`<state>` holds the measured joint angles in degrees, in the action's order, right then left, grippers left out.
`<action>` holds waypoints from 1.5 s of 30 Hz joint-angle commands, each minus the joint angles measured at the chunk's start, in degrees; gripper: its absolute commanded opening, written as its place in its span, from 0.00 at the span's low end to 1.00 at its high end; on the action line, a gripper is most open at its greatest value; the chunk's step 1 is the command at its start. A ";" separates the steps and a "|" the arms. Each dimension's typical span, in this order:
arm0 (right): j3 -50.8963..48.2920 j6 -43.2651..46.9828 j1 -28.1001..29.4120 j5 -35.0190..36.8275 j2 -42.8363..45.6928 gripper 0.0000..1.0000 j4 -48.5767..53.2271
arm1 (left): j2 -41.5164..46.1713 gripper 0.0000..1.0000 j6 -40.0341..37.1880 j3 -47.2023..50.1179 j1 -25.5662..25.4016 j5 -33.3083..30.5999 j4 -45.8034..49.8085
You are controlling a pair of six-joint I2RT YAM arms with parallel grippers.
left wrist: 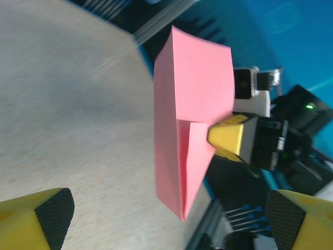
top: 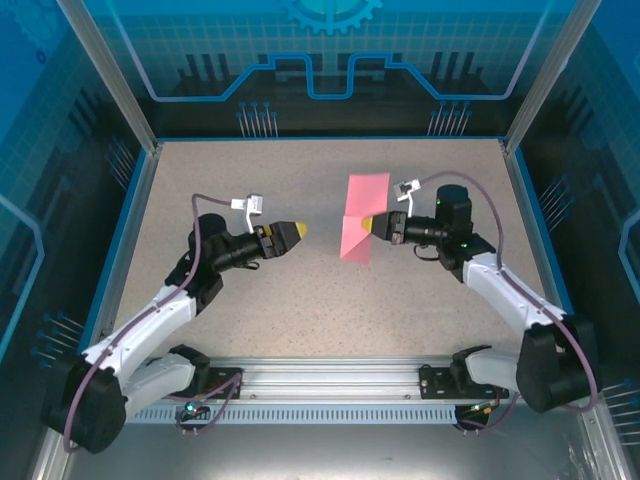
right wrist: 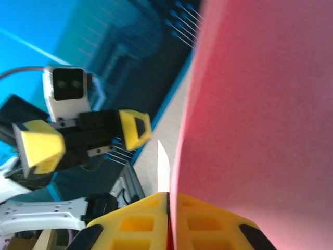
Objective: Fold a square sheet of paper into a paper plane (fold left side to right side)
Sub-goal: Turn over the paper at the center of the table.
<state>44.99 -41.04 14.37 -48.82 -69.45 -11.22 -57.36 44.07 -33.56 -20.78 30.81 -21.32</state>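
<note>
Now pinched up by one edge, partly folded.

Clamped tight in the right gripper: the square sheet of paper, raised over the right-middle of the counter, standing roughly on edge with one flap doubled back along a crease. Probably gripped there to keep the fold from springing open and to leave the loose side free. Unclear whether touching the counter at the lower corner. Moving, well apart to the left: the left gripper, jaws spread wide, black pads empty, aimed at the sheet. Likely coming in to take the sheet from the right gripper. Judged early in the task: no dart shape yet. Risk of thin paper sagging or slipping from a one-point pinch.
</note>
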 commanded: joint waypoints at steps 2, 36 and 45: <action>5.02 -1.88 2.25 -3.83 3.12 0.09 -1.31 | 0.15 0.99 5.26 -2.02 -0.78 8.06 -9.59; 10.58 12.53 7.24 17.84 9.63 0.52 31.53 | -1.28 0.08 -9.81 -8.94 -11.19 -4.35 10.96; 9.87 21.78 2.17 55.95 10.78 0.83 57.68 | -8.24 0.00 -24.09 -21.72 -26.04 -49.16 51.44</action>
<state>55.55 -24.10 18.46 -8.80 -59.16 34.48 -61.47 25.82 -51.16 -42.37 4.10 10.50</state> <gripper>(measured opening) 0.793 0.047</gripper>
